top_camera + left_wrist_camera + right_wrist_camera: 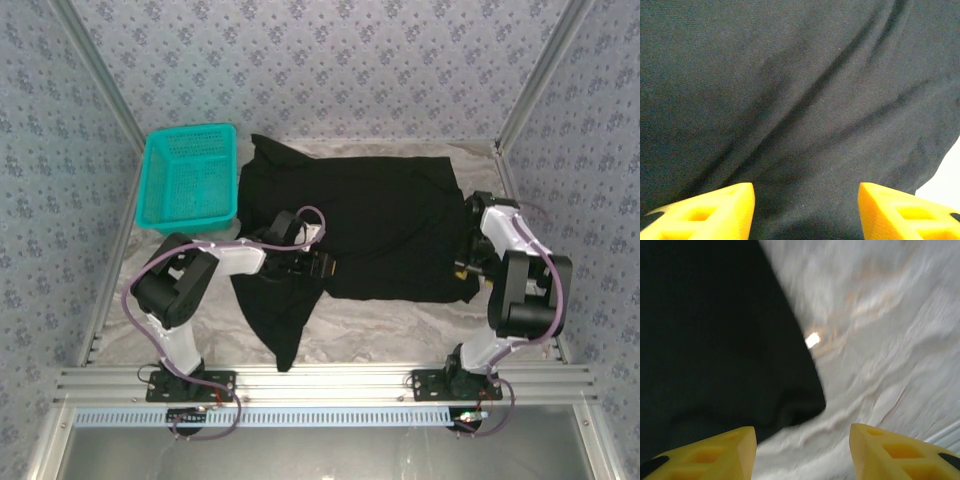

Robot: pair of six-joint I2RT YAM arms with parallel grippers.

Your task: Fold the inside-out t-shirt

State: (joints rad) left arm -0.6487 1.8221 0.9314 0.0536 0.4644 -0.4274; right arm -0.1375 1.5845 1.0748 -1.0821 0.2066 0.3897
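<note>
The inside-out t-shirt (370, 220) lies spread across the middle of the marbled table (400, 330), black side up, with no print visible. Its body runs from 9 o'clock to 3 o'clock. One flap of cloth trails off toward 7 o'clock, close to the near rail, and another corner points up toward 11 o'clock. A teal mesh basket (187, 222) sits at 10 o'clock, just beside that far-left corner of the shirt.

The left gripper (318, 265) hangs over the shirt's near-left part, at about 8 o'clock from the shirt's middle. In the left wrist view its yellow fingers (715, 215) stand well apart. Creased black cloth lies flat under the gap and nothing is pinched between them. A sliver of pale table shows at 4 o'clock.

The right gripper (463, 268) is at the shirt's near-right corner, at about 4 o'clock. The right wrist view is blurred, but its yellow fingers (890, 455) are clearly spread and released. The shirt's rounded corner (805, 405) lies at 1 o'clock from the gap, and bare table lies between the tips.
</note>
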